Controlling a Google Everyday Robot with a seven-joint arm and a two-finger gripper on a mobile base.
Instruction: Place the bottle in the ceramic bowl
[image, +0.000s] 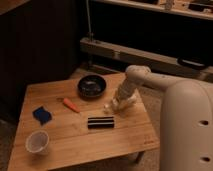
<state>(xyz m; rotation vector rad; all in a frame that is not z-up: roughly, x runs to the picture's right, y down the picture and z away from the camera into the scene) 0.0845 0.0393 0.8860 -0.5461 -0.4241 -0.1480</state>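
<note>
Bottle (107, 106) lies on the wooden table (125, 142), in front of the ceramic bowl (92, 85) and a little to its right, with a short strip of bare wood between the 2. The gripper (116, 106) is down at table height right against the bottle's right side, also in front and to the right of the bowl. Whether it is apart, together or clamped on the bottle cannot be told.

Farthest in front of the bowl, off to its left, 1 white cup (37, 141) stands upright near the table's front-left corner, close to both edges, mouth up and pale inside showing. A broad stretch of bare wood runs from the cup along the front edge to the right corner. A black bar (101, 122) lies flat almost straight in front of the bowl, just nearer than the bottle and apart from it. A blue object (42, 114) sits well to the bowl's left and in front, near the left edge. A carrot (70, 104) lies aslant in front and left of the bowl, near it but not touching.

The bowl itself sits close to the table's far edge, its dark speckled interior in view. The white arm (145, 80) comes in from the bowl's right, over the table's right edge. Behind the bowl a long rail (130, 50) runs across the dark background.
</note>
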